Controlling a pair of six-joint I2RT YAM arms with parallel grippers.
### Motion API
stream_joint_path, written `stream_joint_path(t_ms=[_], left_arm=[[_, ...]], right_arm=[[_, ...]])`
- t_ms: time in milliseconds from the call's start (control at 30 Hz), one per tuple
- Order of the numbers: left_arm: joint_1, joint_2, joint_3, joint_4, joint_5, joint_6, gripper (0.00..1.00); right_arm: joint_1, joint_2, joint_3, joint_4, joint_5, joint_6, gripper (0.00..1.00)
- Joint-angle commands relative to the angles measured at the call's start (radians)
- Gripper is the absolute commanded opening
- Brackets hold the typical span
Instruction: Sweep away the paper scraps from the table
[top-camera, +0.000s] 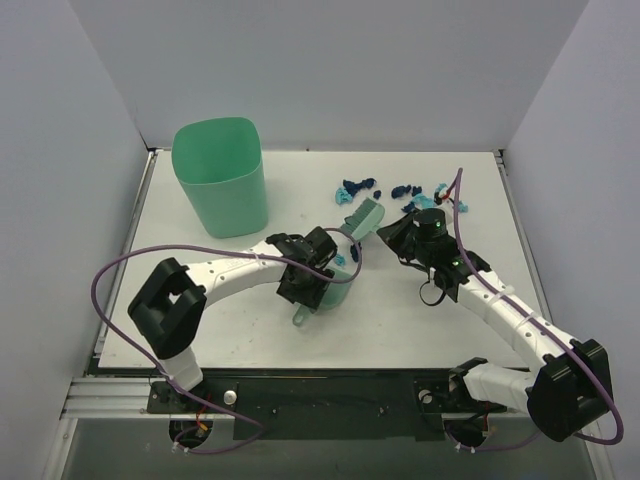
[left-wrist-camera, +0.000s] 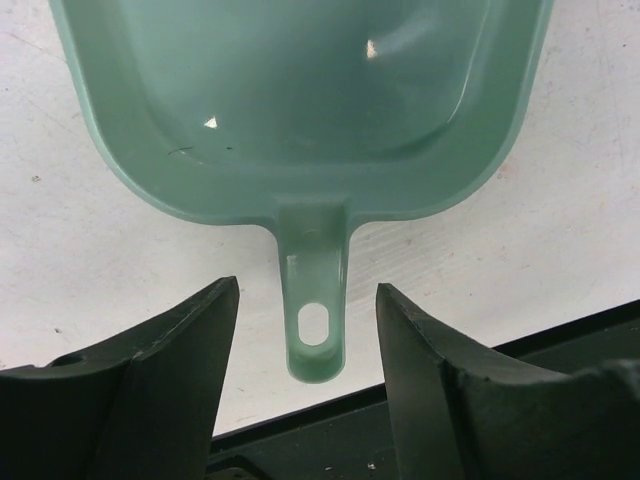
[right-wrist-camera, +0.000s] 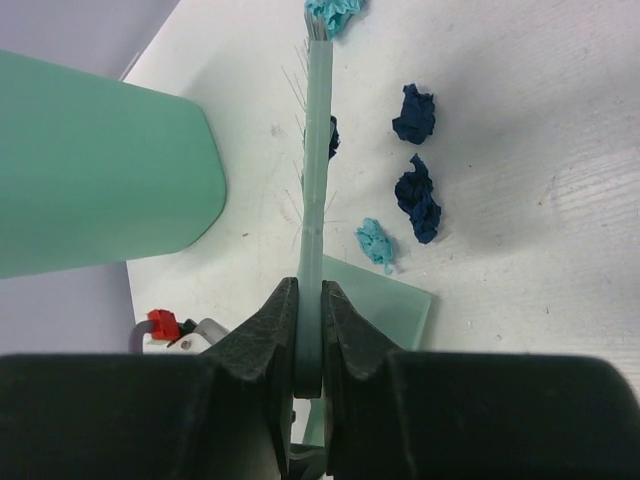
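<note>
Many paper scraps (top-camera: 355, 188), navy and turquoise, are scattered toward 1 o'clock on the surface (top-camera: 390, 330), and the bin (top-camera: 218, 175) is stood at 11 o'clock. The brush (right-wrist-camera: 318, 150) is clamped edge-on between the closed jaws of the right tool (right-wrist-camera: 308, 300). Its far end is reached in among the scraps, presumably so they can be drawn back. The dustpan (left-wrist-camera: 300, 100) is laid flat near centre, its mouth turned toward 1 o'clock to receive them. The left tool (left-wrist-camera: 305, 292) is spread wide astride the dustpan's handle with nothing gripped, apparently lined up for closing on it. No scrap is seen in the pan.
</note>
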Motion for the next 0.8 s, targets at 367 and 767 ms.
stream_joint_path(t_ms=[367,767], left_arm=[[-0.123,-0.34,-0.301,0.35,-0.26,-0.191,0.77],[-0.19,-0.342,-0.445,0.563,-0.397,-0.196,0.74]], right_arm=[[-0.003,0.008,0.009,-0.024,-0.042,-0.026,0.0],[-0.003,0.035,0.041,-0.058,-0.052,-0.059,0.0]])
